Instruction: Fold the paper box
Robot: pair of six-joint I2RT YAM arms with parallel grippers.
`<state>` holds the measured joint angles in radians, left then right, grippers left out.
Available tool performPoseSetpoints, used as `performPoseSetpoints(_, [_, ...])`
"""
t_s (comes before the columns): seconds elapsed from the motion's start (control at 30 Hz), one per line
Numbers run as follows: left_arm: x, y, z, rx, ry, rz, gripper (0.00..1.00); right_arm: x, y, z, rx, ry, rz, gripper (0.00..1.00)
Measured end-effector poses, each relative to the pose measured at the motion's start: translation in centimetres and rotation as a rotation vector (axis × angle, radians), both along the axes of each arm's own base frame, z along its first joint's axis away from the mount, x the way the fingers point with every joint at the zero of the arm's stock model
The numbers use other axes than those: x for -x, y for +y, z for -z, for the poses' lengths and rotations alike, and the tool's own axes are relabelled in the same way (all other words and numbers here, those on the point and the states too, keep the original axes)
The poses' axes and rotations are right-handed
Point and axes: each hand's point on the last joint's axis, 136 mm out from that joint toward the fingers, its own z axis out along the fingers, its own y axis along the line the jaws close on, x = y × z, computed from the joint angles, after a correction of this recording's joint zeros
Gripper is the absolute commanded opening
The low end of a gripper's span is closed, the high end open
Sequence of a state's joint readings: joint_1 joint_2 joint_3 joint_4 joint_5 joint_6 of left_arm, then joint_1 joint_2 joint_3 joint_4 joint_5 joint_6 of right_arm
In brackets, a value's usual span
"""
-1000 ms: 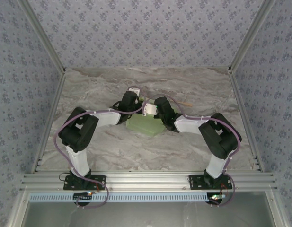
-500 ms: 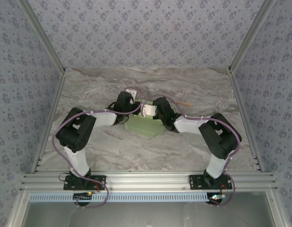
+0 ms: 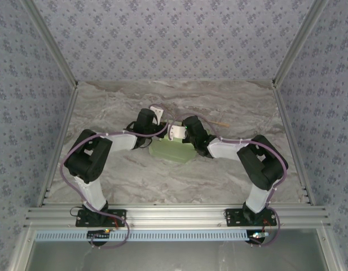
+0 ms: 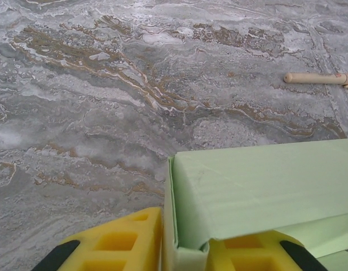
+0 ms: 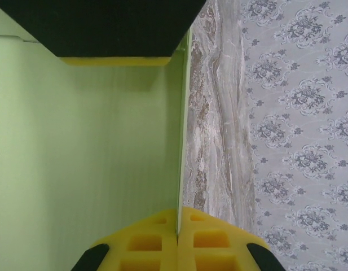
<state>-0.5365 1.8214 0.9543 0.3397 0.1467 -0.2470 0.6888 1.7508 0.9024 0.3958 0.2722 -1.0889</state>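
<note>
There goes the left arm, wrist swung a touch leftward. The left gripper (image 4: 185, 248) straddles an end wall of the pale-green card paper box (image 4: 264, 186) (clamped or merely flanking, I cannot tell). The box sits mid-table on the grey marbled table (image 4: 106, 84), between both arms. And the right gripper (image 5: 177, 234) is pressed together on a flap's thin edge.

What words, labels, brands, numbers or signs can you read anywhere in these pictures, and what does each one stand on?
None can be read.
The paper box is plain pale green card with no print.
The stick and the marble table carry no lettering.
The wallpaper has a flower pattern, no words.
</note>
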Motion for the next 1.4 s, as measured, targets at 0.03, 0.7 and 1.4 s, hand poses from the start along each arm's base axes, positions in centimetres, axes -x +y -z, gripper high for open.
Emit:
performPoseSetpoints(0.03, [0.0, 0.0, 0.0, -0.001, -0.001, 0.004, 0.21, 0.0, 0.0, 0.0, 0.001, 0.001, 0.0, 0.0])
performPoseSetpoints(0.7, [0.1, 0.1, 0.0, 0.001, -0.045, 0.029, 0.13, -0.1, 0.1, -0.4, 0.001, -0.002, -0.001, 0.18])
performPoseSetpoints(1.4, [0.7, 3.7, -2.8, -0.038, -0.091, -0.135, 0.14, 4.7, 0.7, -8.1, -0.432, 0.127, 0.061, 0.6])
